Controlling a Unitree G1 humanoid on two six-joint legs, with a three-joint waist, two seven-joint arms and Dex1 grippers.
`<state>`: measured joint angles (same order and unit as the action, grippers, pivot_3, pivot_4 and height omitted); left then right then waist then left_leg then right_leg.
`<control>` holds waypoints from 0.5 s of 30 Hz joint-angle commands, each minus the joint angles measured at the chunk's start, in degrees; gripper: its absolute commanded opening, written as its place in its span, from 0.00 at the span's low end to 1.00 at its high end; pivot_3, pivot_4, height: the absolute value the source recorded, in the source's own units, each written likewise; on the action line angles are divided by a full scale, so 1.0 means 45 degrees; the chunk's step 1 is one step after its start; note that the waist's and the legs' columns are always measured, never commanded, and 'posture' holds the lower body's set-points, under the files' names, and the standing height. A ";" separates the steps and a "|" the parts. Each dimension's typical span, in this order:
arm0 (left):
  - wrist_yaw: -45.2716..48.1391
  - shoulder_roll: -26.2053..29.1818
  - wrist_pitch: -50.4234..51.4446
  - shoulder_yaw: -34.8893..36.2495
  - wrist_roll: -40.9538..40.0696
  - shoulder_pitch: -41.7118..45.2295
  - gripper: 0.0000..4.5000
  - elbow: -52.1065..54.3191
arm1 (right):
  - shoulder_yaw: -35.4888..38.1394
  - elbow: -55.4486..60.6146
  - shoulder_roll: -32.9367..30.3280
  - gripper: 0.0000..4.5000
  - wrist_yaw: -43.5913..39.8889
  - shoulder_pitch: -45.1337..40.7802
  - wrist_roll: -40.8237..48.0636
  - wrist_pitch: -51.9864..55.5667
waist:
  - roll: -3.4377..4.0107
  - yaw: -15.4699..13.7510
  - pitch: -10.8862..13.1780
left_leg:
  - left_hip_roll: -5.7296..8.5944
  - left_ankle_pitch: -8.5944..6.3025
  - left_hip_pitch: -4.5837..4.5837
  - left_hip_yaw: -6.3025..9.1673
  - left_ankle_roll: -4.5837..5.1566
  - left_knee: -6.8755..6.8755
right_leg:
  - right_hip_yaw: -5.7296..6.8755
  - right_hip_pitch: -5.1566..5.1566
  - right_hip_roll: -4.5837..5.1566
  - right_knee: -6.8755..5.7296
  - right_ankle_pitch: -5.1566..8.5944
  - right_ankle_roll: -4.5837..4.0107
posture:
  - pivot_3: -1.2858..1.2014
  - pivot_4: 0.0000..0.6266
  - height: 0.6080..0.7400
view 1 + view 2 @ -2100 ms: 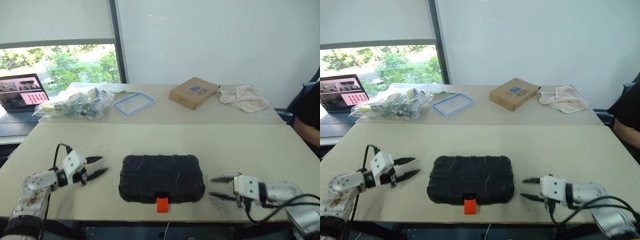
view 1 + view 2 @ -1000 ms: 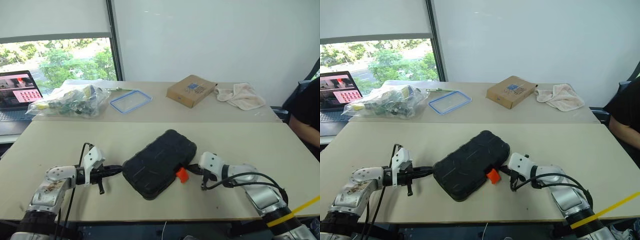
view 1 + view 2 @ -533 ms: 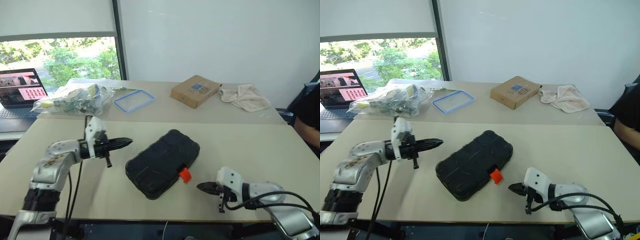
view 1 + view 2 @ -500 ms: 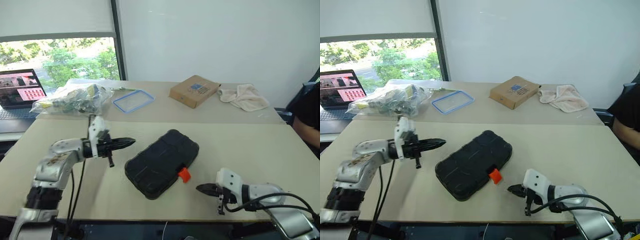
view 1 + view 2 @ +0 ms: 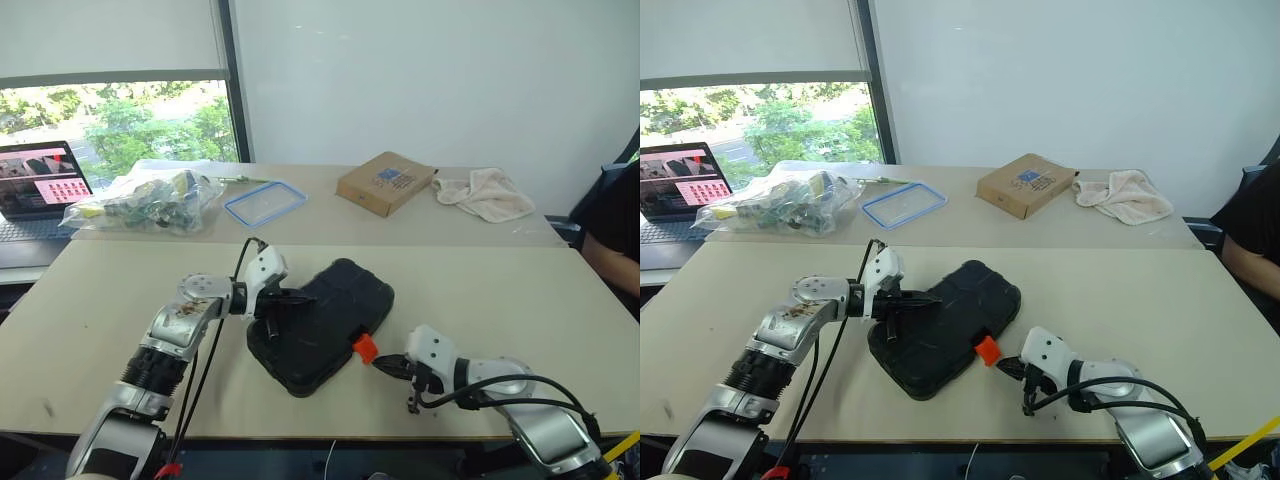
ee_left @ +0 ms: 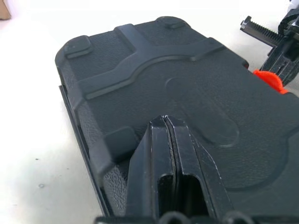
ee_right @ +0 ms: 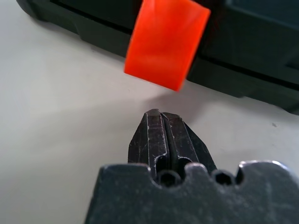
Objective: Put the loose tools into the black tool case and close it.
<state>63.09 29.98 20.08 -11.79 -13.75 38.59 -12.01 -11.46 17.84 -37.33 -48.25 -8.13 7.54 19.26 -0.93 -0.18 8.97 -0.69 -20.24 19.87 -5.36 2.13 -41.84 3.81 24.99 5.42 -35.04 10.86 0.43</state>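
Observation:
The black tool case (image 5: 325, 322) lies closed and turned diagonally on the near table, its orange latch (image 5: 365, 348) facing front right. My left gripper (image 5: 305, 298) is shut, its tips (image 6: 164, 120) over the left part of the lid (image 6: 187, 79); whether they touch it I cannot tell. Also shut, my right gripper (image 5: 386, 365) points at the latch (image 7: 166, 44) from the table, a small gap short of it, with its tips (image 7: 159, 114) close to the tabletop. The loose tools are out of view.
On the far table sit a cardboard box (image 5: 387, 183), a crumpled towel (image 5: 487, 193), a blue-rimmed clear lid (image 5: 265, 203), a filled plastic bag (image 5: 145, 200) and a laptop (image 5: 35, 190). A person (image 5: 618, 215) sits at the right edge.
The case was turned from square to diagonal and both grippers shut. My left gripper has since swung right, onto the lid. The right gripper drew back from the latch and now points at it.

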 commanded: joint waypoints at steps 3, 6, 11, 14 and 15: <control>-0.0163 -0.0093 0.0334 -0.0496 0.0577 -0.0292 0.01 -0.0275 | -0.0215 0.0016 0.0068 0.00 0.0003 -0.0717 -0.0249 0.0251 | 0.0000 -0.0028 0.0000 | -0.0007 -0.0001 -0.0036 0.0008 0.0003 0.0000 | -0.0001 -0.0036 -0.0001 0.0000 0.0000 -0.0001 | 0.52 0.24 1.00; -0.0180 -0.0082 0.0380 -0.0528 0.0622 -0.0346 0.01 -0.0326 | -0.0367 0.0018 0.0120 0.00 -0.0046 -0.1192 -0.0230 0.0802 | 0.0000 -0.0032 0.0000 | -0.0013 -0.0002 -0.0050 0.0008 0.0004 0.0000 | -0.0013 -0.0039 -0.0001 -0.0008 -0.0001 -0.0004 | 0.52 0.24 1.00; -0.0273 -0.0146 0.0237 -0.0623 0.0789 -0.0449 0.01 -0.0504 | -0.0831 -0.0200 0.0372 0.00 -0.0063 -0.2072 -0.0388 0.1760 | 0.0000 -0.0038 -0.0001 | -0.0018 -0.0002 -0.0059 0.0011 0.0007 -0.0001 | -0.0019 -0.0042 -0.0002 -0.0013 -0.0008 -0.0015 | 0.52 0.24 1.00; -0.0330 -0.0217 0.0302 -0.0664 0.0798 -0.0524 0.01 -0.0445 | -0.1057 -0.0503 0.0559 0.00 0.0044 -0.2413 -0.0580 0.2143 | 0.0001 -0.0019 -0.0003 | -0.0017 -0.0002 -0.0063 0.0009 0.0009 -0.0001 | -0.0022 -0.0043 -0.0003 -0.0015 -0.0011 -0.0019 | 0.52 0.24 1.00; -0.0344 -0.0242 0.0304 -0.0667 0.0807 -0.0539 0.01 -0.0442 | -0.1113 -0.0566 0.0581 0.00 0.0039 -0.2478 -0.0619 0.2280 | 0.0003 -0.0017 -0.0004 | -0.0019 -0.0002 -0.0065 0.0010 0.0009 0.0000 | -0.0023 -0.0043 -0.0004 -0.0015 -0.0011 -0.0020 | 0.52 0.24 1.00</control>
<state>61.83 29.21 20.10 -12.30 -12.39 38.20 -12.03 -16.69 14.18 -35.11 -48.48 -17.78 4.74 28.84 -0.92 -0.26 8.96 -0.77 -20.25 19.56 -5.32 2.17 -41.84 3.70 24.79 5.40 -35.12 10.81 0.33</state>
